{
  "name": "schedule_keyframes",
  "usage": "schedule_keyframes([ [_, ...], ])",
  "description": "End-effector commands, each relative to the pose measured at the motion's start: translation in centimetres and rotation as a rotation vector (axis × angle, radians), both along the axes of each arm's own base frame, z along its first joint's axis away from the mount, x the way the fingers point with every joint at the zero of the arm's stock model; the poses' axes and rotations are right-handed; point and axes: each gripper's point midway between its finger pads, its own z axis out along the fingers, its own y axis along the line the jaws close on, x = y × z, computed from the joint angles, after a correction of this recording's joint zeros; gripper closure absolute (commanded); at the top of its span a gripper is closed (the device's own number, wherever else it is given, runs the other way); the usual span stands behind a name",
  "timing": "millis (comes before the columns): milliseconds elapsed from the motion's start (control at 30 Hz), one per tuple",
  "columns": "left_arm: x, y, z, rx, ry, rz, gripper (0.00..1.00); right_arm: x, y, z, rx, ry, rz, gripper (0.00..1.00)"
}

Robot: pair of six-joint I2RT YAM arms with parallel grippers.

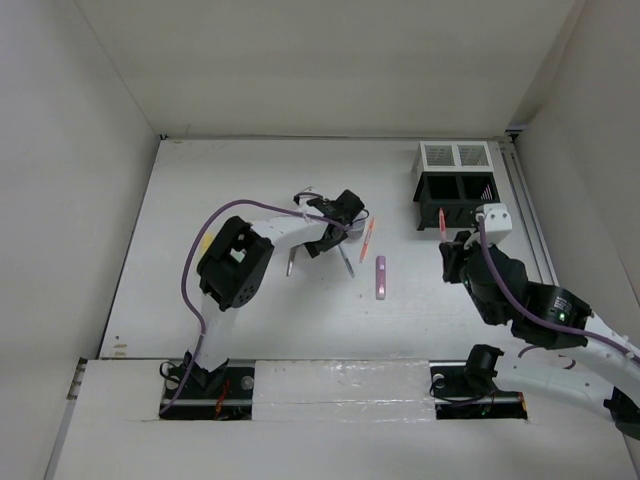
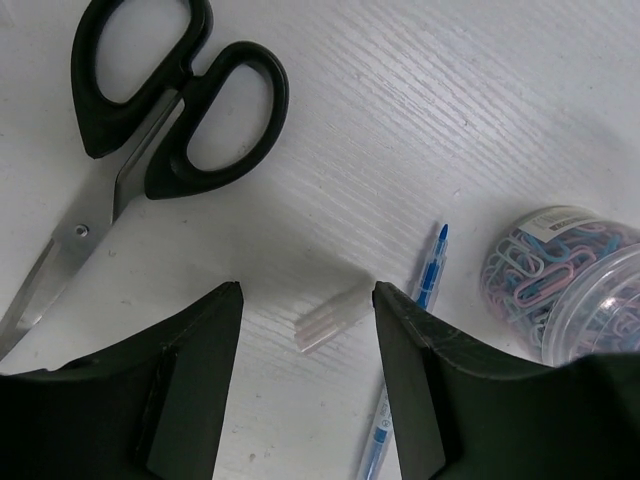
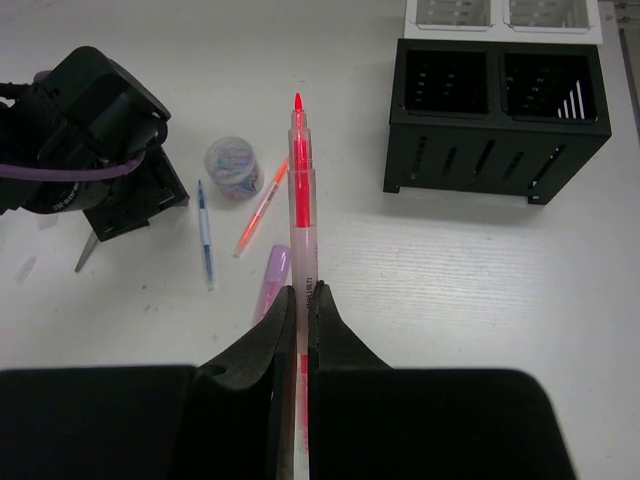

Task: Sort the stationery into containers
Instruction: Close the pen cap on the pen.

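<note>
My right gripper [image 3: 303, 292] is shut on a red pen [image 3: 302, 190], held above the table with its tip pointing away; in the top view the pen [image 1: 442, 220] is just in front of the black mesh organiser [image 1: 455, 196]. The white mesh box [image 1: 455, 155] adjoins the organiser behind. My left gripper [image 2: 307, 292] is open and low over a small clear cap [image 2: 330, 322]. Black-handled scissors [image 2: 170, 110] lie to its upper left, and a blue pen [image 2: 425, 290] lies to its right. An orange pen [image 1: 367, 238] and a purple highlighter [image 1: 381, 277] lie mid-table.
A clear jar of coloured paper clips [image 2: 565, 290] stands by the blue pen, close to the left gripper's right finger. White walls enclose the table on the left, back and right. The organiser [image 3: 495, 110] is ahead and right of the held pen.
</note>
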Motion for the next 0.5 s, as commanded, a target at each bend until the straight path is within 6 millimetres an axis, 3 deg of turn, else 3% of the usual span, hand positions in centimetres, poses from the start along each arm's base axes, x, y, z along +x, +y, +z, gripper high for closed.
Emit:
schedule_keyframes([
  [0,0.61,0.86,-0.01,0.026,0.008,0.007,0.49,0.05,0.28,0.91,0.046,-0.034,0.011,1.00],
  [400,0.30,0.23,-0.70,0.018,0.011,-0.040,0.52,0.12,0.41,0.35,0.038,-0.029,0.011,1.00],
  [467,0.26,0.08,-0.23,0.030,-0.006,-0.053,0.48,0.13,0.41,0.35,0.038,-0.029,0.011,1.00],
])
